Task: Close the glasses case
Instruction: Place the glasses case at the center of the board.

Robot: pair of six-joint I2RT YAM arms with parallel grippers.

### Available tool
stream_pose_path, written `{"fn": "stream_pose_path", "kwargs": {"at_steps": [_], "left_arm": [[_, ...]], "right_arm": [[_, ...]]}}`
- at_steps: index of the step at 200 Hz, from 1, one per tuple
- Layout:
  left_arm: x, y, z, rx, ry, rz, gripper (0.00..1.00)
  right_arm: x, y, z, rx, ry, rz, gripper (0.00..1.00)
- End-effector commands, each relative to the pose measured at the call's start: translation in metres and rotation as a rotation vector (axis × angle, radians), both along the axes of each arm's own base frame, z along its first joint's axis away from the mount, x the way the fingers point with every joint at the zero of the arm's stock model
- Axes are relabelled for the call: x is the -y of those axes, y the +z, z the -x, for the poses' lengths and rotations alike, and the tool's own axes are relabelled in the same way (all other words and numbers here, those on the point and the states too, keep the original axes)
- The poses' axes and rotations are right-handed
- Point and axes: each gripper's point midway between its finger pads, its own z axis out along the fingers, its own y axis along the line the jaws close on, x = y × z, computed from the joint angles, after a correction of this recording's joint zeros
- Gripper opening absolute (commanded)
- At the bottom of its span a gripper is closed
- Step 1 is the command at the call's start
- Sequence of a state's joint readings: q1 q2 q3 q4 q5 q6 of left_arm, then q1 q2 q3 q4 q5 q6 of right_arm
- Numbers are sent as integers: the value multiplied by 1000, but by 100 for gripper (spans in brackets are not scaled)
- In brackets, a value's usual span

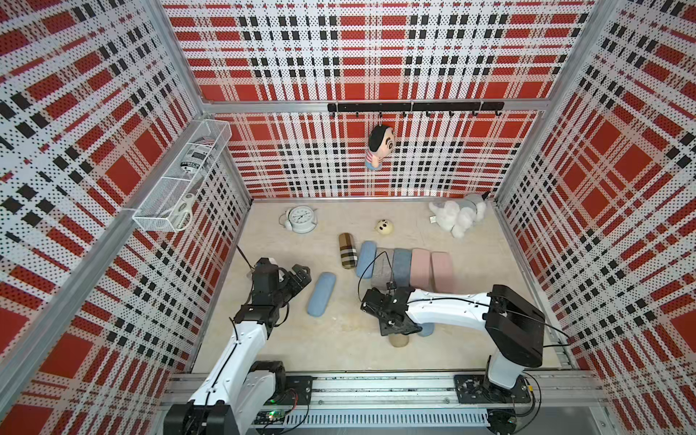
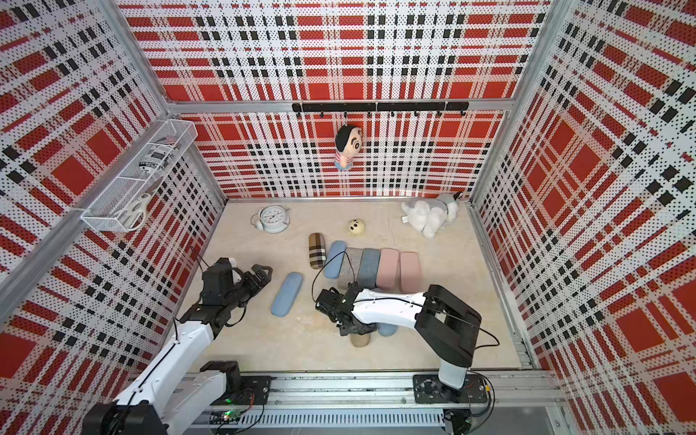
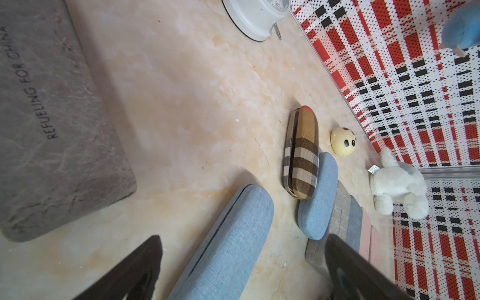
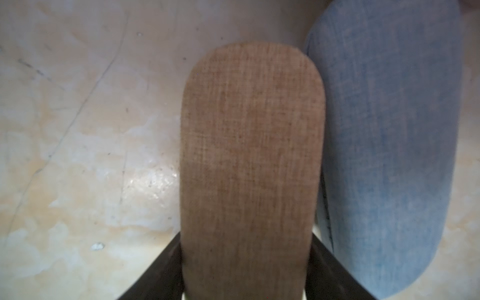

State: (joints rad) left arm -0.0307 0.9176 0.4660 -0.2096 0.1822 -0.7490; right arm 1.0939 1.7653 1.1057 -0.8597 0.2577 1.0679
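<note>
The glasses case [image 4: 252,155] is a tan fabric one lying on the table near the front. In both top views only its end [image 1: 399,341] [image 2: 359,340] shows beneath the right wrist. My right gripper [image 4: 246,236] reaches down over it, one black finger pressed against each long side. Its seam does not show, only one flat face. My left gripper [image 1: 301,273] [image 3: 242,237] hangs open at the left, above a closed light-blue case [image 1: 321,293] [image 3: 228,246], apart from it.
Another blue case [image 4: 384,155] lies right beside the tan one. Behind stands a row of closed cases, plaid [image 1: 347,250], blue, grey and pink [image 1: 420,267]. A clock [image 1: 301,219], a yellow ball [image 1: 384,227] and a plush dog [image 1: 457,216] sit at the back. A grey case [image 3: 52,130] lies by the left arm.
</note>
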Motion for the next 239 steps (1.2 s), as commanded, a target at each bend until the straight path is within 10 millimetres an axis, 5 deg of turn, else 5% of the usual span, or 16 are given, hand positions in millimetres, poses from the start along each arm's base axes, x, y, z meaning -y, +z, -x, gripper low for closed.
{"fn": "stream_pose_path", "kwargs": {"at_steps": [1, 49, 100, 139, 183, 239], "left_arm": [[2, 3, -4, 13, 4, -16, 98], [9, 0, -5, 0, -19, -48, 98], [37, -9, -2, -30, -107, -100, 98], [60, -26, 5, -75, -193, -140, 98], [61, -52, 11, -176, -212, -247, 98], [56, -58, -4, -213, -196, -357, 98]], "right_arm": [[1, -3, -10, 31, -6, 21, 75], [0, 21, -19, 86, 5, 14, 81], [-13, 89, -48, 234, 57, -26, 100], [-22, 119, -95, 279, 78, -64, 100], [-35, 148, -161, 340, 80, -142, 100], [-69, 151, -210, 339, 136, -162, 100]]}}
